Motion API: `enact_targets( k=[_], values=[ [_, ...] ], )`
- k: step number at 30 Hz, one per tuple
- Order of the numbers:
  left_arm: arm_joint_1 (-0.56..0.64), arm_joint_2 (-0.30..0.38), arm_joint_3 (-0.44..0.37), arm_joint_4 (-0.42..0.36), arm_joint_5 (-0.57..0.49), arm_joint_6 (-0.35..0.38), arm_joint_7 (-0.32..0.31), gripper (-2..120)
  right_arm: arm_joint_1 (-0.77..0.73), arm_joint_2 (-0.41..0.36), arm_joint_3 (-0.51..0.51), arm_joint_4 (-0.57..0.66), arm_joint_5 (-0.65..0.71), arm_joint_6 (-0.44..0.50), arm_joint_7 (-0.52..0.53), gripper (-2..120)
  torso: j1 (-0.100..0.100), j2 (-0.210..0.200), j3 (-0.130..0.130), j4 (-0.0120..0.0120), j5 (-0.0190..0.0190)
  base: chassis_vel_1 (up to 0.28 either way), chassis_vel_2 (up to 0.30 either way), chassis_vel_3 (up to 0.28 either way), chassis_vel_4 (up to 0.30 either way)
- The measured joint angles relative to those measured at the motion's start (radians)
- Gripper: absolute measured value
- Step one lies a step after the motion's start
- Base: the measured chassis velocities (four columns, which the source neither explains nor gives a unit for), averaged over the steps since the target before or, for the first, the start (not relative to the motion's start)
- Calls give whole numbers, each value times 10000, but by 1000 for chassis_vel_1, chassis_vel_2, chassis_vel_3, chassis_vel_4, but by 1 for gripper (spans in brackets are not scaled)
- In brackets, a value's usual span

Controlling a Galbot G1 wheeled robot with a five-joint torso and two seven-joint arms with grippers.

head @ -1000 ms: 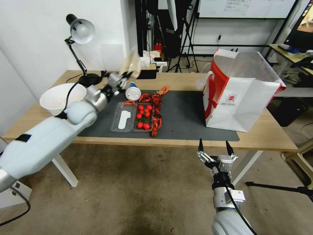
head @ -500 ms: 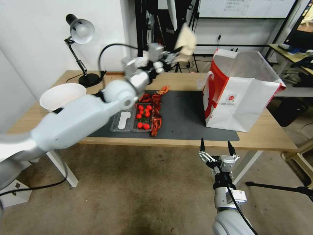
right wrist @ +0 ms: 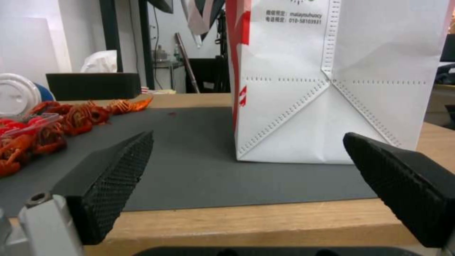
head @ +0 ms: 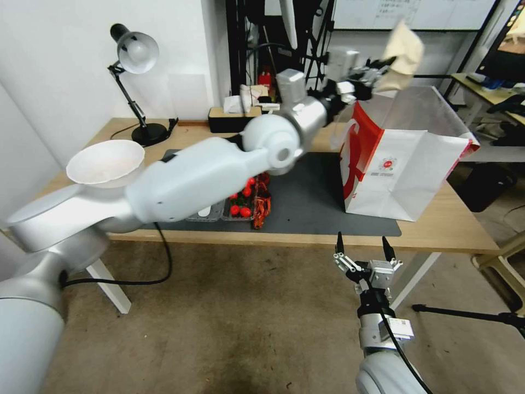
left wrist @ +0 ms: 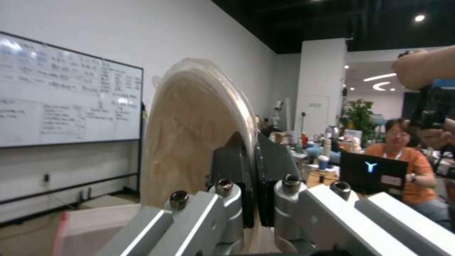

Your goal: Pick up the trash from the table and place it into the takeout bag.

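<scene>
On your far left, a white bowl sits on the left end of the table, near the desk lamp. Next along, on the dark grey mat, you have a clear plastic tray with cherry tomatoes and a line of red crayfish shells just beside it; the outstretched left arm covers part of them from the head camera. In the right wrist view a white-lidded cup lies on its side behind the shells.

Follow the left arm to the right: your left gripper is raised above the open top of the takeout bag, over its left rim. It is clamped on the shallow beige bowl. In the left wrist view the two black fingers pinch the bowl's rim, one on each face, with the bowl standing on edge and reaching up past the fingertips.

The takeout bag stands upright at the right end of the mat, mouth open, red side and white handle facing left.

Your right gripper hangs just above the table's near edge, in front of the bag, fingertips up and spread wide with nothing between them. Its wrist view shows the pads apart, framing the bag's white base.
</scene>
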Motion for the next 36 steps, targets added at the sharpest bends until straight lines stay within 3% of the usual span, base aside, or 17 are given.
enact_targets(
  k=[6, 15, 22, 28, 34, 36],
  values=[
    [128, -1152, 127, 1197, -122, -13, 136, 0, -5, 28, 12, 40, 0, -28, 38, 100, 0, 0, 1, -1, 1, 0, 0, 0, 0],
    [232, -1710, 128, 1970, -369, 178, 159, 1, -13, 78, 18, 39, 1, -24, 48, 100, 0, 1, 1, 0, -2, 0, 0, 0, 0],
    [375, -1739, 100, 2113, -241, 249, 142, 30, 37, 76, 18, 14, 10, -22, 55, 100, 0, 1, 0, 0, -2, 0, 0, 0, 0],
    [480, -1690, -129, 2141, 82, 242, 81, 48, 8, 73, 16, 14, 11, -19, 55, 100, 0, 2, 0, -2, -2, 0, 0, 0, 0],
    [530, -1151, -685, 1632, 539, 234, -107, 70, 20, 68, 7, 24, 10, -19, 55, 100, -1, 2, 0, -3, -3, 0, 0, 0, 0],
    [614, -637, -909, 1244, 767, 230, -169, 78, 31, 70, -19, 26, 8, -19, 55, 100, -1, 2, 0, -1, -5, 0, 0, 0, 0]
  ],
)
